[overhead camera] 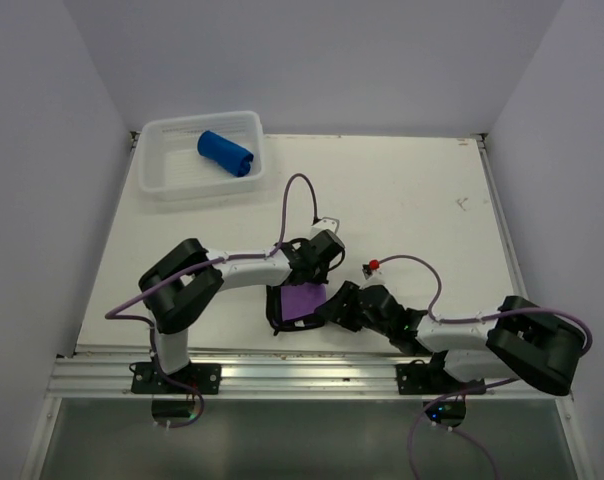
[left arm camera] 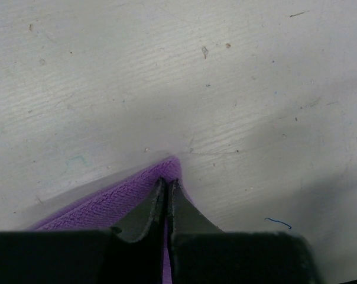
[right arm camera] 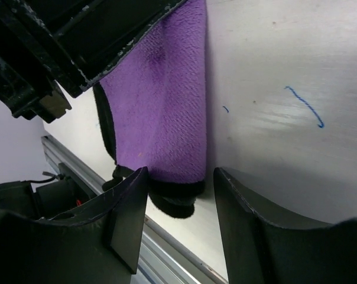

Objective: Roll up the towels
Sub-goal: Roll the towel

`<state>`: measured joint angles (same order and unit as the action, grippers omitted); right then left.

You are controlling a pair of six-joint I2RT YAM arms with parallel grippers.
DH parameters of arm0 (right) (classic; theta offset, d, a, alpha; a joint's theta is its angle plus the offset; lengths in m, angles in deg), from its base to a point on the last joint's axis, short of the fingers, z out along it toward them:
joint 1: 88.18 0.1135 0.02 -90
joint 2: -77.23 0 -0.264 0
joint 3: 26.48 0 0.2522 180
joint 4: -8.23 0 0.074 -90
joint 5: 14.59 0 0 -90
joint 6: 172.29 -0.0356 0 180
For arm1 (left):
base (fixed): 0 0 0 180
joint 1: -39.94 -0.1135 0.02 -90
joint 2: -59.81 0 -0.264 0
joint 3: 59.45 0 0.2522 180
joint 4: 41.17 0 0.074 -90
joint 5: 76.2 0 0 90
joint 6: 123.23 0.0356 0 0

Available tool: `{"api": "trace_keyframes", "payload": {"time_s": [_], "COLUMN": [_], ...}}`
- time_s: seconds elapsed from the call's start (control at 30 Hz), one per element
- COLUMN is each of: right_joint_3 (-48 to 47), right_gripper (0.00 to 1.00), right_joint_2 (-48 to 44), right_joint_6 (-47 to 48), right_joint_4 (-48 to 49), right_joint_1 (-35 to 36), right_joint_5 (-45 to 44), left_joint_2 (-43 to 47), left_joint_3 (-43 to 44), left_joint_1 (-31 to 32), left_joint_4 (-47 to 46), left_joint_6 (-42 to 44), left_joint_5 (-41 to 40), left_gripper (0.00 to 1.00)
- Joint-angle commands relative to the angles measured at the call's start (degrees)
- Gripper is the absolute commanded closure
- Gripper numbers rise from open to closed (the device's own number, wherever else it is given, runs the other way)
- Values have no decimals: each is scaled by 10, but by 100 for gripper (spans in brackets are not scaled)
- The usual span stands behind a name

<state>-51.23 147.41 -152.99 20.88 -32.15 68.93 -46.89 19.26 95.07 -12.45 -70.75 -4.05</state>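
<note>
Finding one: the purple towel (overhead camera: 302, 300) lies flat on the white worktop (overhead camera: 402, 190), near its front edge and between the two arms. A dark border runs along the towel's edges, seen clearly in the right wrist view (right arm camera: 110, 127).

Finding two: the left fingers (left arm camera: 166, 195) are pressed together and pinch a corner of the purple towel. A thin strip of the purple cloth shows between them. The corner sits low against the worktop; we cannot tell whether it is lifted clear.

Finding three: the right fingers (right arm camera: 128, 207) stand spread apart. The dark-bordered near end of the purple towel lies in line with the gap between them. We see no contact between either finger and the cloth.

Finding four: the blue towel (overhead camera: 225, 153) is rolled up and lies inside the white mesh basket (overhead camera: 154, 178). The basket stands at the far left corner of the worktop, well apart from both arms.

Finding five: a short blue thread-like mark (right arm camera: 305, 106) lies on the bare worktop beside the purple towel, touching nothing.
</note>
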Motion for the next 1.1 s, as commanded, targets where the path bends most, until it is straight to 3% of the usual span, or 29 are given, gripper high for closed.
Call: {"api": "trace_keyframes", "payload": {"time_s": [0.0, 0.23, 0.37, 0.47, 0.73, 1.07], "right_joint_3": [7, -4, 3, 4, -92, -221], "right_gripper": [48, 64, 66, 77, 100, 100], "right_joint_2": [36, 28, 9, 0, -14, 50], "right_joint_6": [-9, -8, -3, 12, 145, 220], "right_joint_4": [62, 18, -4, -23, -182, -369], "right_joint_1": [7, 11, 16, 21, 67, 148], "right_joint_5": [4, -3, -17, -24, -99, -230], "left_joint_2": [18, 19, 21, 22, 49, 125], "left_joint_3": [0, -1, -2, -4, -39, -129], "left_joint_1": [-3, -3, -6, -11, -46, -123], "left_joint_4": [9, 11, 9, 2, -56, -212], "left_joint_6": [-9, -7, -6, -8, -35, -80], "left_joint_5": [-14, -18, -16, -1, 66, 175], "left_gripper": [100, 100, 100, 100, 100, 100]}}
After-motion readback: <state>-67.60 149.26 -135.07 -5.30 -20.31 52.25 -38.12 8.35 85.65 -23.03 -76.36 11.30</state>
